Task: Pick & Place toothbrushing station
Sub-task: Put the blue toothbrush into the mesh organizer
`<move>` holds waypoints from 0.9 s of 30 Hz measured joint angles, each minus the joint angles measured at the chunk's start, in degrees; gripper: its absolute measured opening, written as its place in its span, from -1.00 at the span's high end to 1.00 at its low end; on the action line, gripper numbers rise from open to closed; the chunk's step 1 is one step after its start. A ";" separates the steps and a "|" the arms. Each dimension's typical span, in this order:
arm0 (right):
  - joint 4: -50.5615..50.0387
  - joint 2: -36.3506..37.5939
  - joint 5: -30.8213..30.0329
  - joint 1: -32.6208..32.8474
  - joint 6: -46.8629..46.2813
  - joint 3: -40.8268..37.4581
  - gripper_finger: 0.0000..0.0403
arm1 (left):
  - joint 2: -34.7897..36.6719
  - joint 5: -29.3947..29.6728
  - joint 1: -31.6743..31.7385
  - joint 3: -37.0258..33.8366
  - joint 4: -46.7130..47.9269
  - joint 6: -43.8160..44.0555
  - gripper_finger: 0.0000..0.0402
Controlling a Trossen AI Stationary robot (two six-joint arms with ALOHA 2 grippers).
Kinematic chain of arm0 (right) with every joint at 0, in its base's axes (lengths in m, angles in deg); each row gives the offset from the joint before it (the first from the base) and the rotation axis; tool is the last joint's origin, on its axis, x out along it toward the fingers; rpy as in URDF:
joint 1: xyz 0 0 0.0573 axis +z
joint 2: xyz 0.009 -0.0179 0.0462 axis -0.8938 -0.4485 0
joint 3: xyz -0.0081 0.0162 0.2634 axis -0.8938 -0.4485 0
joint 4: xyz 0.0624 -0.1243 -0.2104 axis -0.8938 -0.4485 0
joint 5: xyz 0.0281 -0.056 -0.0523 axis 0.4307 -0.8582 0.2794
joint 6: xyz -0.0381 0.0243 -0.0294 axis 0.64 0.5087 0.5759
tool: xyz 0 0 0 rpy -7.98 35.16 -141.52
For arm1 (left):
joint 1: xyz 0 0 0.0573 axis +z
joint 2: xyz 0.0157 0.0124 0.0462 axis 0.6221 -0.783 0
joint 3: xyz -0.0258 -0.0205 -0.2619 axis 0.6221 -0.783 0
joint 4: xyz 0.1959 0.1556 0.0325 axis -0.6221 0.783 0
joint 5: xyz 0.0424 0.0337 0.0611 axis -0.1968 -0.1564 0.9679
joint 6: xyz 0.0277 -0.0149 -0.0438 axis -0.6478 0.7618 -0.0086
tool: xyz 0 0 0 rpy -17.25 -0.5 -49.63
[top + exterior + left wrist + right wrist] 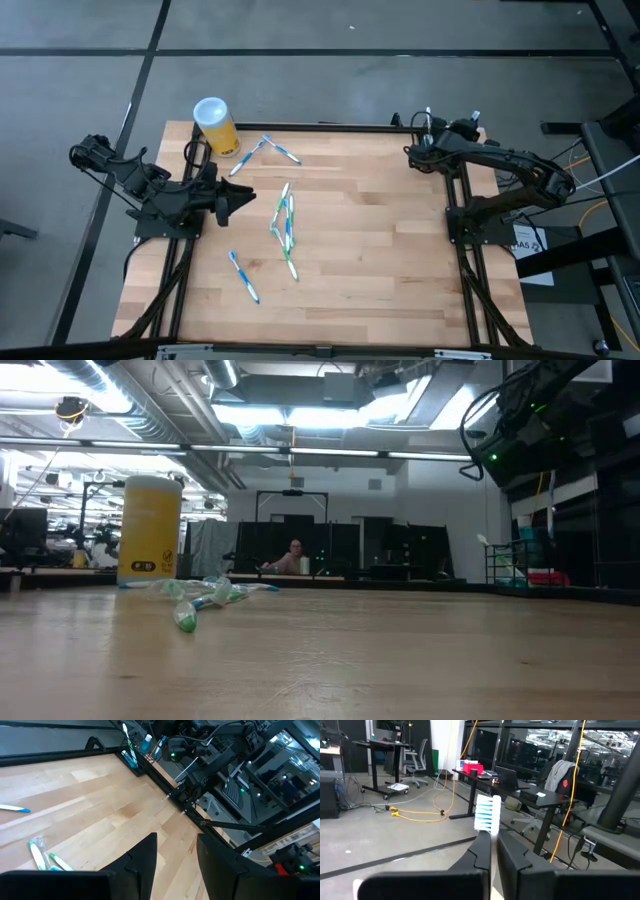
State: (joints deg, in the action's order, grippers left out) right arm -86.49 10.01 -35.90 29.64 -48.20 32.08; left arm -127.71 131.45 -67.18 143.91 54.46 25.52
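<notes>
The toothbrushing station (134, 756) is a small black holder with one brush standing in it, at the table's far right corner. In the high view (436, 126) my right arm mostly hides it. My right gripper (413, 152) hovers at that corner, shut on a white toothbrush (488, 812) with blue and white bristles. My left gripper (243, 197) is open and empty over the table's left side, pointing right; in its wrist view (176, 860) nothing lies between the fingers. My right gripper pinches the toothbrush between its two fingers, just below the bristle head (489, 831). The head sticks out past the fingertips. The fingers hide the handle, so I cannot tell whether the brush hangs free or rests in the holder.
A yellow cup with a white lid (216, 125) stands at the far left corner; it also shows in the low view (148, 530). Loose toothbrushes lie near the cup (265, 150), at mid-table (286, 225) and toward the near left (244, 276). A person sits far behind the table (295, 558).
</notes>
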 joint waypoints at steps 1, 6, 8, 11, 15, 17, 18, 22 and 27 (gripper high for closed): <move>0.04 0.00 0.43 0.00 -0.40 -0.57 0.94 | 0.00 0.00 0.00 0.00 -0.02 0.00 0.34; 0.17 0.00 2.54 0.72 -5.38 -4.56 0.94 | 0.00 -0.10 0.00 0.00 -0.02 -0.13 0.34; 0.16 0.00 2.46 2.15 -7.00 -5.57 0.94 | 0.00 -0.57 0.00 0.00 -0.02 -0.48 0.34; 0.26 -0.02 2.48 4.03 -8.54 -6.49 0.94 | 0.00 -0.96 0.00 0.00 0.01 -0.86 0.34; 0.66 -0.02 3.26 5.84 -10.25 -8.05 0.91 | 0.07 -1.33 0.00 0.00 0.07 -0.94 0.34; 0.64 -0.02 3.59 6.99 -10.75 -8.59 0.81 | 0.15 -1.85 0.00 0.00 0.05 -1.01 0.34; 0.64 -0.02 3.62 7.67 -10.72 -8.65 0.74 | 0.15 -2.13 0.00 0.00 0.07 -1.10 0.34; 0.83 -0.04 4.05 10.06 -10.64 -8.65 0.48 | 0.15 -3.18 0.00 0.00 0.05 -1.54 0.34; 0.82 -0.04 6.88 11.84 -10.34 -8.65 0.31 | 0.15 -4.57 0.00 0.00 0.04 -2.14 0.34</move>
State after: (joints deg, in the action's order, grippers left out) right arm -85.67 9.97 -29.02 41.47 -58.55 23.43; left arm -127.56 126.88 -67.18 143.91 54.51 23.37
